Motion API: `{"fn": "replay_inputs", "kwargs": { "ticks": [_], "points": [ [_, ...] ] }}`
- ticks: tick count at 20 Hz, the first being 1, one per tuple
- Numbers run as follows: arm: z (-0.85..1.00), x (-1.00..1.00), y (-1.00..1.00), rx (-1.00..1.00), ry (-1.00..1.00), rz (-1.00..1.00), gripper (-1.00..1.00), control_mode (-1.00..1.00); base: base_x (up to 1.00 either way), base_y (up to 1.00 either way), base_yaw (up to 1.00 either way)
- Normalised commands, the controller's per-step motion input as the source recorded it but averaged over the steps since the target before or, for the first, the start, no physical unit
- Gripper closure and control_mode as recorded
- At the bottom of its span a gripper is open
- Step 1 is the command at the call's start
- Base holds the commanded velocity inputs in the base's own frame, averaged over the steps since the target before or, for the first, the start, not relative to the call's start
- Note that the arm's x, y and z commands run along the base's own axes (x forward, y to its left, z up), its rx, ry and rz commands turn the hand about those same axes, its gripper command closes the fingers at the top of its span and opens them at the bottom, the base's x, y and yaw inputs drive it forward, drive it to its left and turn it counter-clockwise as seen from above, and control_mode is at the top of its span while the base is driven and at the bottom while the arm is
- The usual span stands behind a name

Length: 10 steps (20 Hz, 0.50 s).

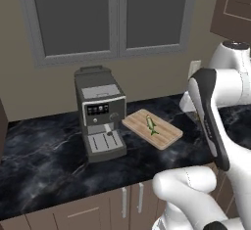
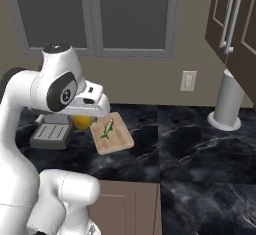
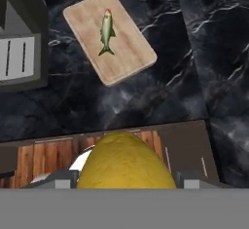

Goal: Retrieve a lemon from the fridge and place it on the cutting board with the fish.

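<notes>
My gripper is shut on the lemon, a smooth yellow fruit that bulges up between the two fingertips. From the right base view the lemon hangs under the hand, above the counter and just left of the cutting board. The light-wood cutting board lies flat on the black marble counter, ahead of the hand, and is also seen in the left base view. The slender greenish fish lies along the board's middle. The fridge is out of view.
A grey coffee machine stands left of the board, its drip tray well away from the hand. A white paper-towel roll stands at the back right under dark wall cabinets. The counter's front edge runs below the hand.
</notes>
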Motion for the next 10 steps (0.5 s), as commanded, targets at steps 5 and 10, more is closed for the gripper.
{"fn": "replay_inputs", "kwargs": {
  "ticks": [5,10],
  "points": [
    [-0.63,0.9,-0.21,0.0,0.0,0.13,1.0,-1.0,0.0,0.0,0.0],
    [-0.63,0.78,-0.03,0.0,-0.08,0.26,1.0,-1.0,0.0,0.0,0.0]
  ]
}}
